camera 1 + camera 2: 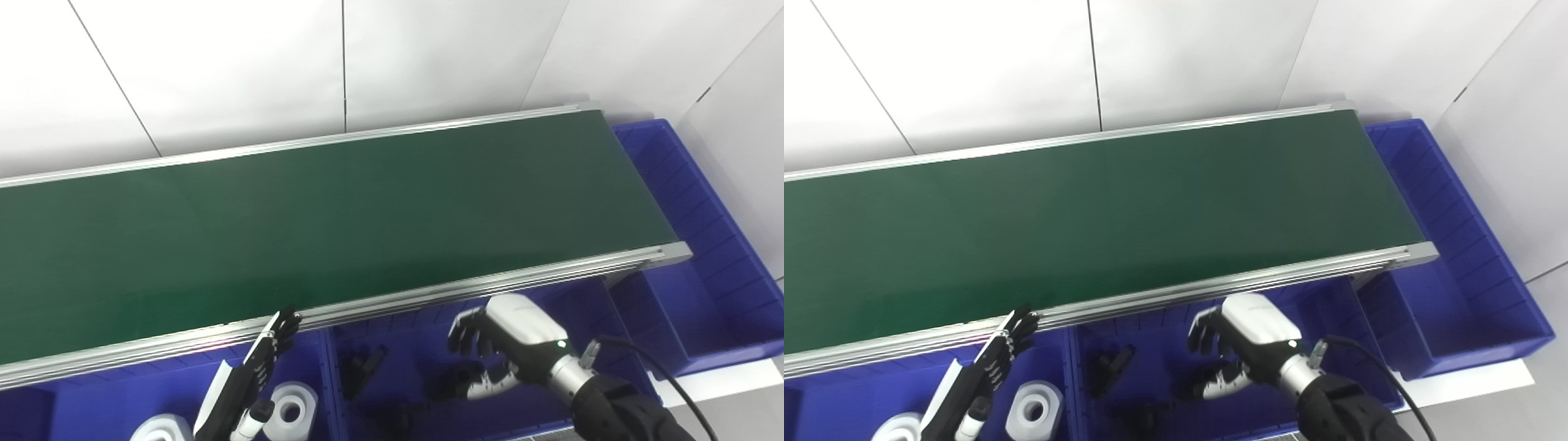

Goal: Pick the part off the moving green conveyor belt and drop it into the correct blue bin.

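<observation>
The green conveyor belt (318, 226) runs across the view with no part on it. My right hand (496, 349) hovers over the middle blue bin (551, 306), fingers spread and curled downward, holding nothing. Black parts (364, 367) lie in that bin below and left of it. My left hand (260, 361) is open, fingers straight, pointing up toward the belt's near rail, above the left blue bin (92, 392). White ring-shaped parts (294, 407) lie in that left bin beside the hand.
A third blue bin (704, 245) stands past the belt's right end and looks empty. The aluminium rail (429, 294) edges the belt's near side just above both hands. White wall panels rise behind the belt.
</observation>
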